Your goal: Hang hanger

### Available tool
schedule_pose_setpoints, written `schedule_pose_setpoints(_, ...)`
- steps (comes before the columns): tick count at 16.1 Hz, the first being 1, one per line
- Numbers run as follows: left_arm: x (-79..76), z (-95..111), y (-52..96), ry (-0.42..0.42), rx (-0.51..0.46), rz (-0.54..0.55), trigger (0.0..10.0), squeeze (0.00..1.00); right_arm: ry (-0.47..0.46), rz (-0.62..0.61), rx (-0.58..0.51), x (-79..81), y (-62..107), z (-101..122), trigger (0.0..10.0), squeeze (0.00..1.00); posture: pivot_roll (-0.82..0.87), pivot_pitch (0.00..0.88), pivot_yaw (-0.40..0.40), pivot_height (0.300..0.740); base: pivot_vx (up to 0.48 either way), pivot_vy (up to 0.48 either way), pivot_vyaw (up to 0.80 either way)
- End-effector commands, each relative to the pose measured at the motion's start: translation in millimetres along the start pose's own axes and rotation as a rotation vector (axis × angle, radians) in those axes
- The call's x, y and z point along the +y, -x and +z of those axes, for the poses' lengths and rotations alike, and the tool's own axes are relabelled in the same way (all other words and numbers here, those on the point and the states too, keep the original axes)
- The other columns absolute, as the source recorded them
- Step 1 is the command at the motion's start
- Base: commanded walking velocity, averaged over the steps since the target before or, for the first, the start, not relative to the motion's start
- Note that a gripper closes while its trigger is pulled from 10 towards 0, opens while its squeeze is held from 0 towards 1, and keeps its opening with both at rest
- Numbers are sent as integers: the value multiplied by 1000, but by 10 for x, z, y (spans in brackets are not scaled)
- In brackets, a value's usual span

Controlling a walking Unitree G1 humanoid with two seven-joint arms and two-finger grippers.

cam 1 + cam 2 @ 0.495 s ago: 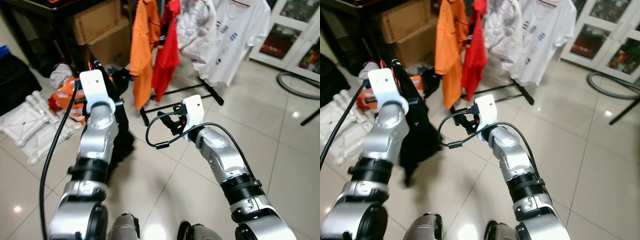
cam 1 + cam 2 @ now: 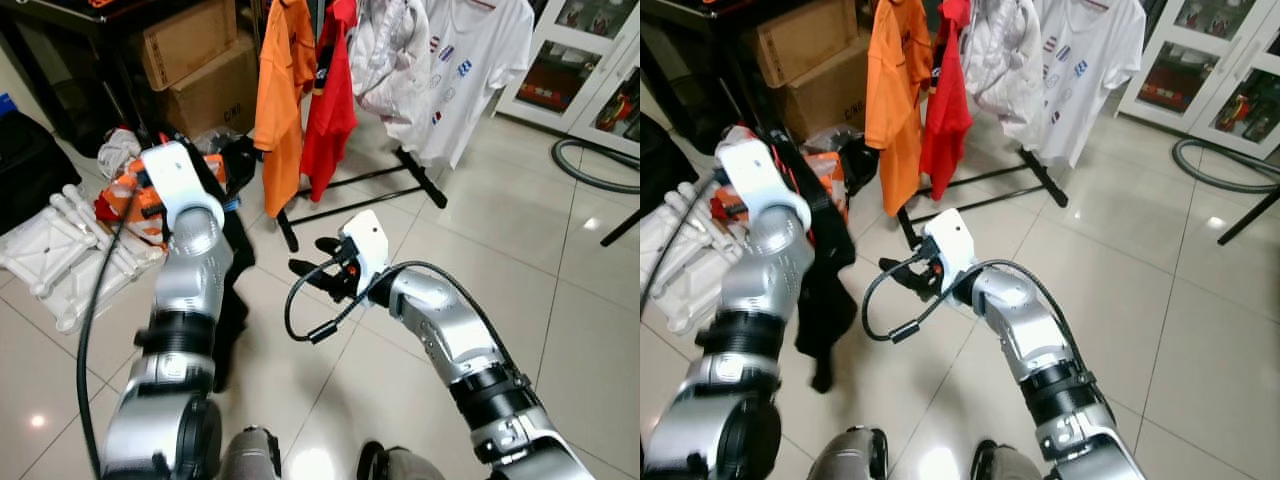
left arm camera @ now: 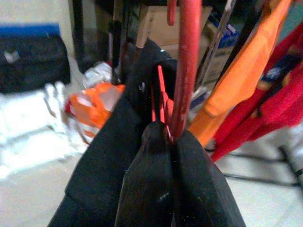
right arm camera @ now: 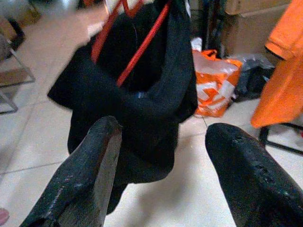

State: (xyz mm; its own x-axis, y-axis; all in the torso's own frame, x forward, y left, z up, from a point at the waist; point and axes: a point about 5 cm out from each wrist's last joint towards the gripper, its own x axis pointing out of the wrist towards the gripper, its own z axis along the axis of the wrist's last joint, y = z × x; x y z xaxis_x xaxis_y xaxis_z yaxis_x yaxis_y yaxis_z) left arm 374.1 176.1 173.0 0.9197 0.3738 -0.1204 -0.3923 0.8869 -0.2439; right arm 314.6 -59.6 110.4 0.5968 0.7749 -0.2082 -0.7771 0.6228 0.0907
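Left claw (image 3: 170, 137) pinched the red hanger (image 3: 186, 66) carrying a black garment (image 2: 825, 270); right claw (image 4: 163, 165) gaped empty at center, below the orange shirt (image 2: 278, 100) on the rack.

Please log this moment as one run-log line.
left end effector: shut on red hanger with black garment | right end effector: open, empty | rack: ahead
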Motion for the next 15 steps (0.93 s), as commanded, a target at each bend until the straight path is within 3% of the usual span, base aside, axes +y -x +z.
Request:
schedule_pose_setpoints(1,-52,98,-26,90,19,16,10000,0,18,-18,12,-23,-1,-27,10000,0,30,95,23,740,0,0,0)
schedule_pose_setpoints(2,-121,183,-41,184,47,14,10000,0,44,-23,9,14,-27,-33,10000,0,32,94,25,740,0,0,0)
schedule_pose_setpoints(6,-281,320,-54,262,49,-1,10000,0,1,71,-37,227,-117,88,10000,0,39,82,22,740,0,0,0)
schedule_pose_setpoints(7,-432,387,-52,282,62,-33,10000,0,77,96,17,281,-171,-20,10000,0,40,76,18,740,0,0,0)
schedule_pose_setpoints(10,-568,536,-69,269,39,-62,10000,0,125,113,50,321,-178,-115,10000,0,39,69,13,740,0,0,0)
schedule_pose_setpoints(13,-527,582,-128,255,30,-37,10000,0,103,71,48,212,-131,-105,10000,0,39,71,14,740,0,0,0)
schedule_pose_setpoints(15,-560,586,-157,240,47,-22,10000,0,88,204,0,341,-77,5,10000,0,41,78,13,740,0,0,0)
